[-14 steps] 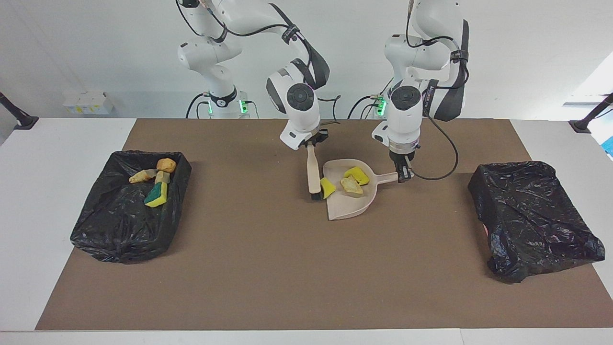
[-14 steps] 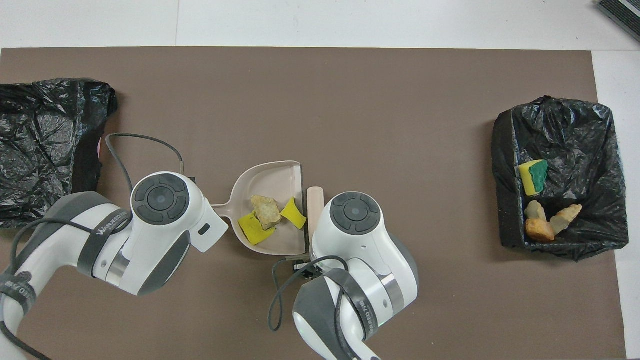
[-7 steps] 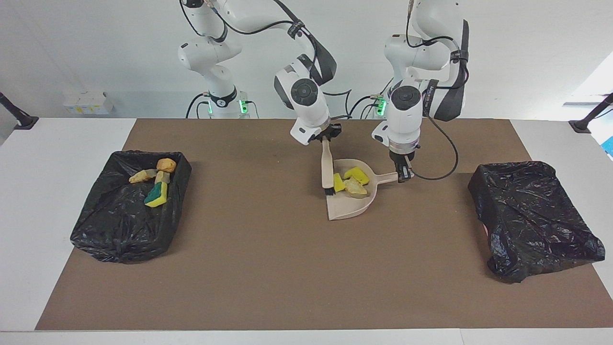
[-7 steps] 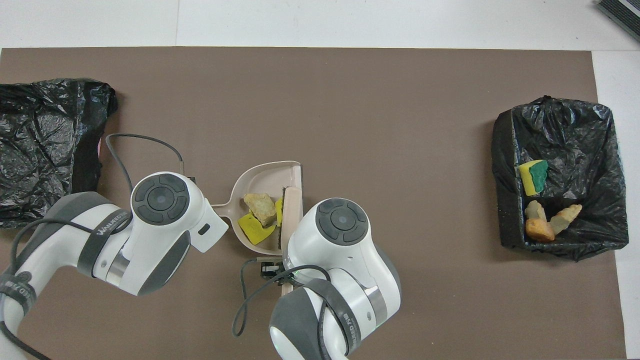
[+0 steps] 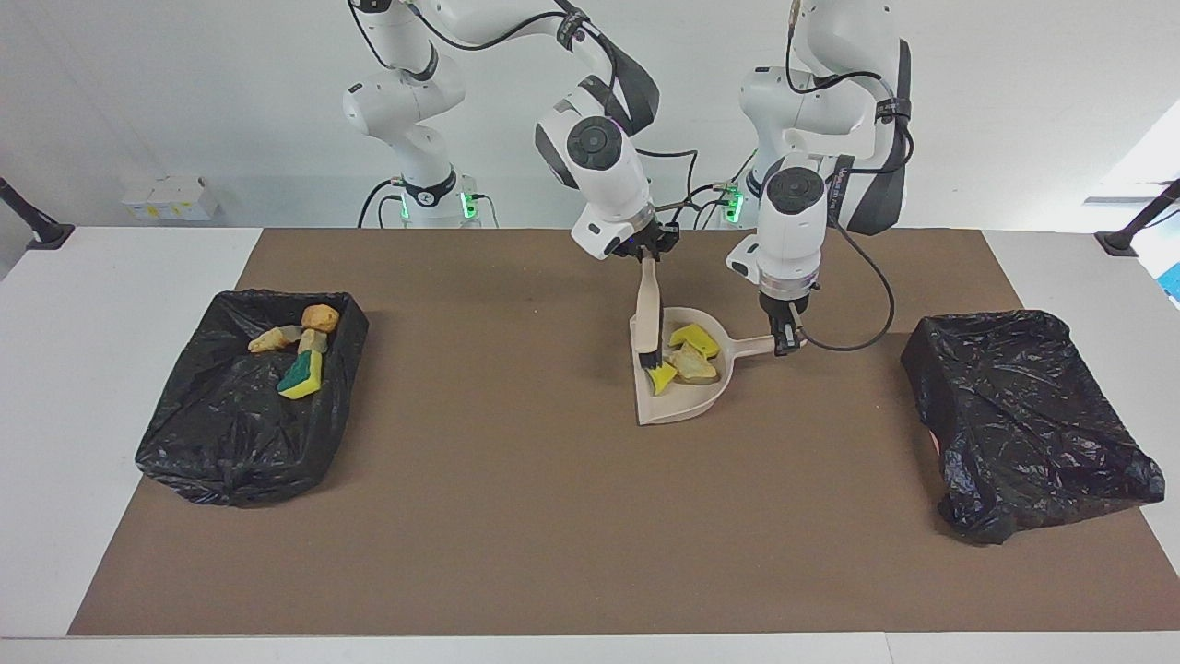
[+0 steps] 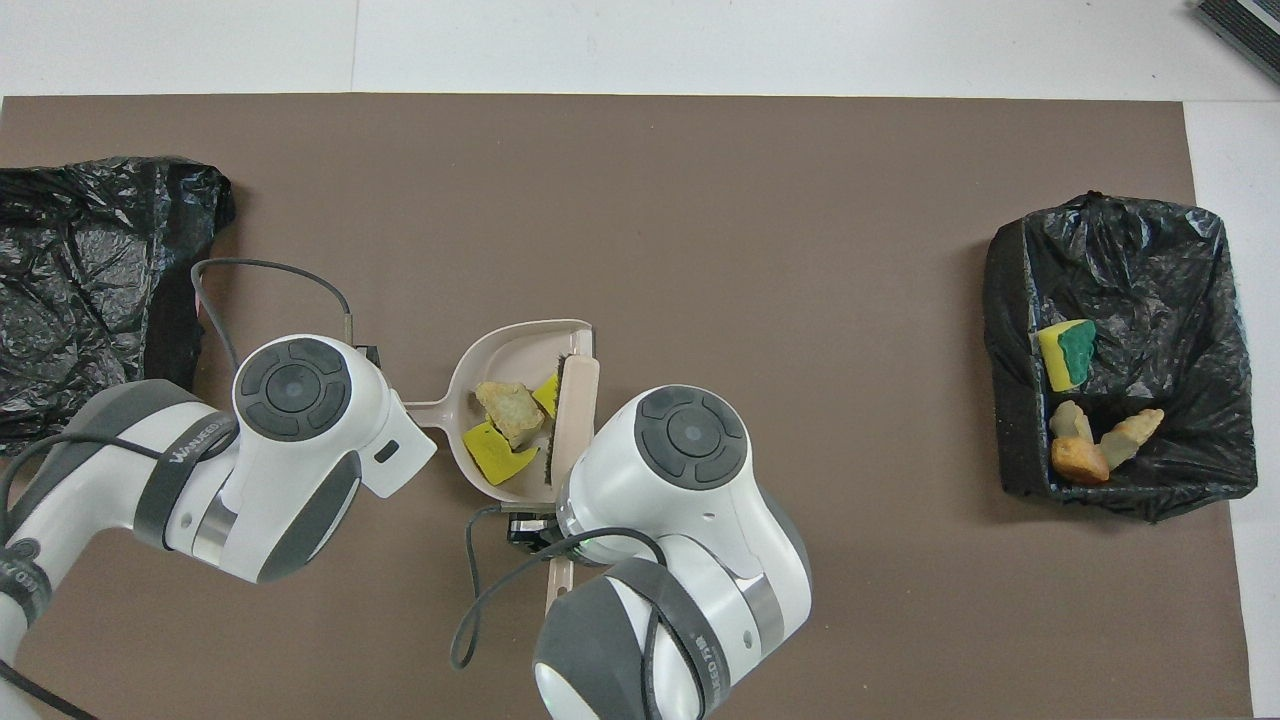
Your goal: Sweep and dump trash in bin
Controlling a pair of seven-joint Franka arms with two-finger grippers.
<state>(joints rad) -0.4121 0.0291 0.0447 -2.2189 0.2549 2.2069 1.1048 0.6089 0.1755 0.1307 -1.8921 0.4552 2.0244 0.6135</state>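
Bright, even, diffuse light from above in both views. Shadows soft and short: a faint dark patch on the brown mat just beside the dustpan, under the left gripper and the right gripper. Black bin liner near the left gripper shows many small white glints on its creases; the other liner glints less. White wall slightly washed out; brighter patch at the frame edge toward the left arm's end. Focus sharp throughout, no motion blur. Mat edges read straight, little distortion.
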